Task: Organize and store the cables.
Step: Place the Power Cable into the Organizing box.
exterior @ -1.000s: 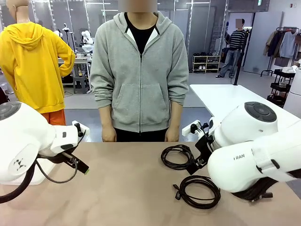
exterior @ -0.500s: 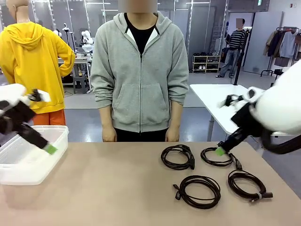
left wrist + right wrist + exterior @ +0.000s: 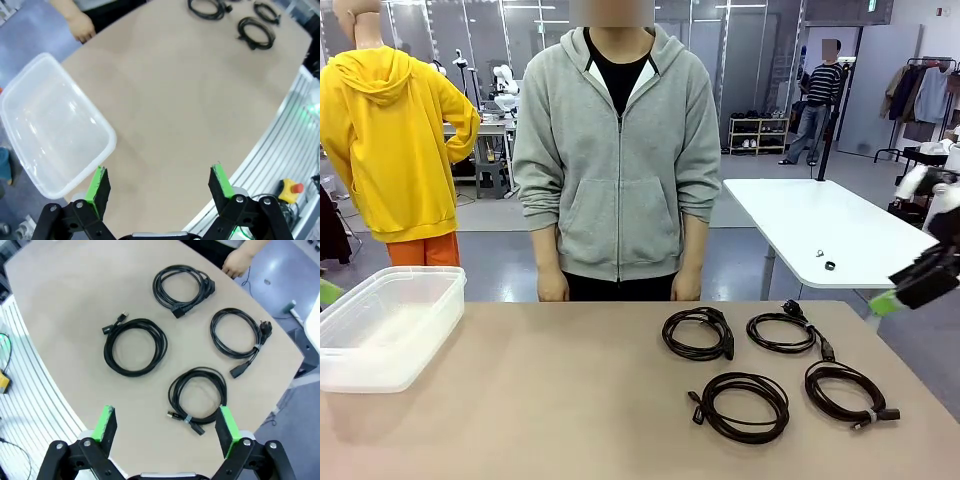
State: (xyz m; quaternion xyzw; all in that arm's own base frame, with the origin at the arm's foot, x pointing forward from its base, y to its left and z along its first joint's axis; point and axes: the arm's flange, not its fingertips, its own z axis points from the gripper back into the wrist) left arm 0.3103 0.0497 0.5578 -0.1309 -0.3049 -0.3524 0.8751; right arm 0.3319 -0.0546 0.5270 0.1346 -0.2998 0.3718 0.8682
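Both spread, high over table [image 3: 175, 100]: left claw [image 3: 159, 172], right claw [image 3: 166, 412].

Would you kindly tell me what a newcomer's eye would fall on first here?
Four coiled black cables lie clustered on the right half of the table. A clear plastic bin sits at the left edge, and a person in a grey hoodie stands at the far side.
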